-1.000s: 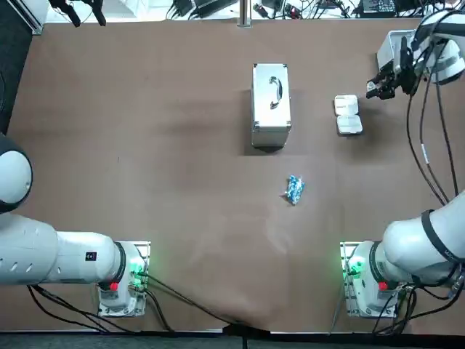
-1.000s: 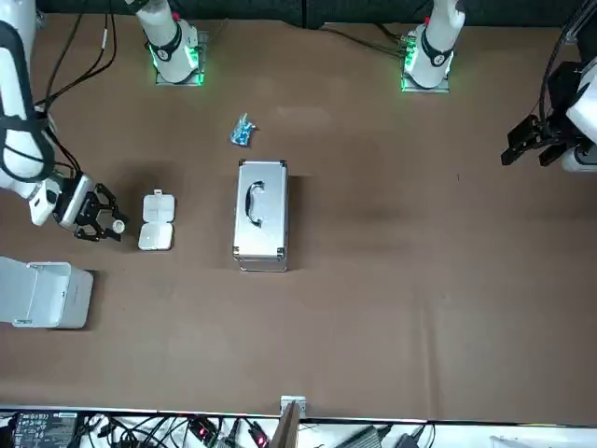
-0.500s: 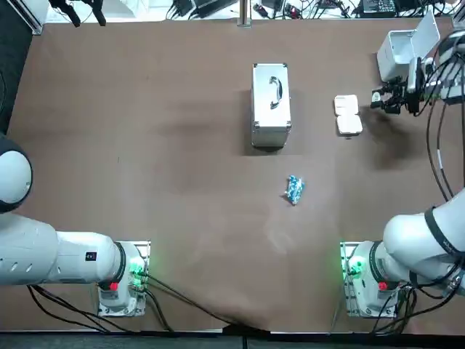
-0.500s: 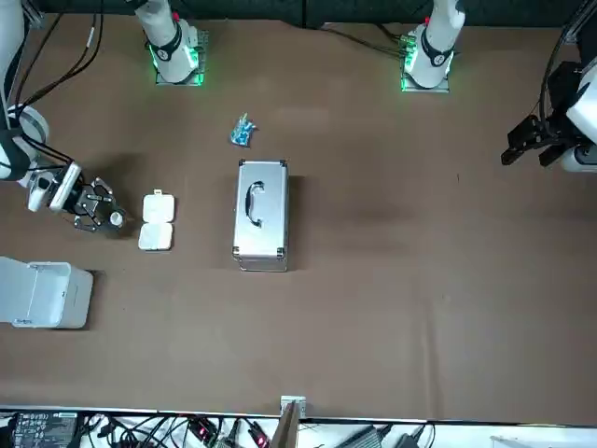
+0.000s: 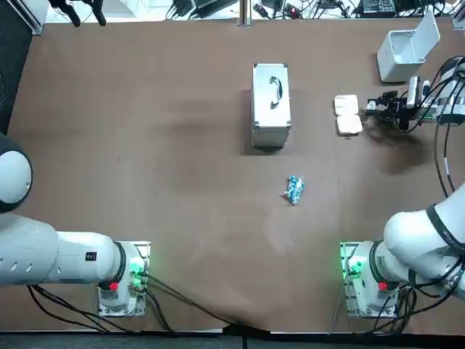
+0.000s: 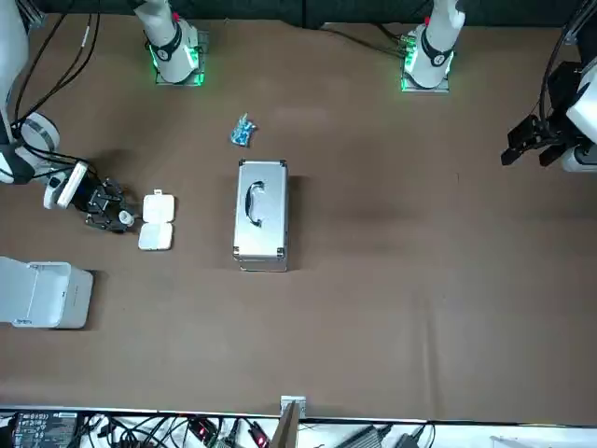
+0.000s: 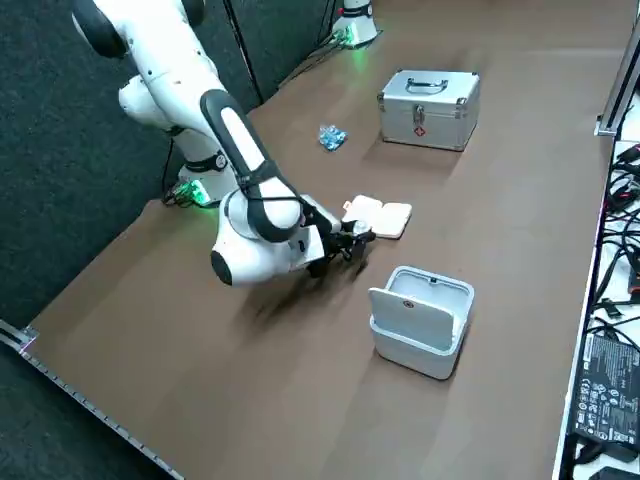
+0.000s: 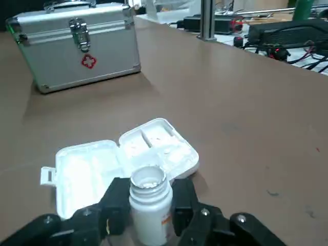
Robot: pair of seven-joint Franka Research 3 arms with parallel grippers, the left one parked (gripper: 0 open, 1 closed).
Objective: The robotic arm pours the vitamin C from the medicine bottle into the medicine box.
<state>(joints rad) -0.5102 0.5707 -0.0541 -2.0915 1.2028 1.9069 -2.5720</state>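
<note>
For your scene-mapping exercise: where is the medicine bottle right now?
In the top view's right half, the open medicine bottle sits in the right gripper, just beside the open white medicine box.

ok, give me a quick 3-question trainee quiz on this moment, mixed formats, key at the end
1. True or false: the right gripper holds the medicine bottle with its cap off and its mouth open.
2. Which thing lies nearest the right gripper? A) the silver case B) the medicine box C) the blue packet
3. Fill the gap: the medicine box lies on the table with its lid ____.

Key
1. True. The wrist view shows the open mouth between the fingers.
2. B
3. open
</note>
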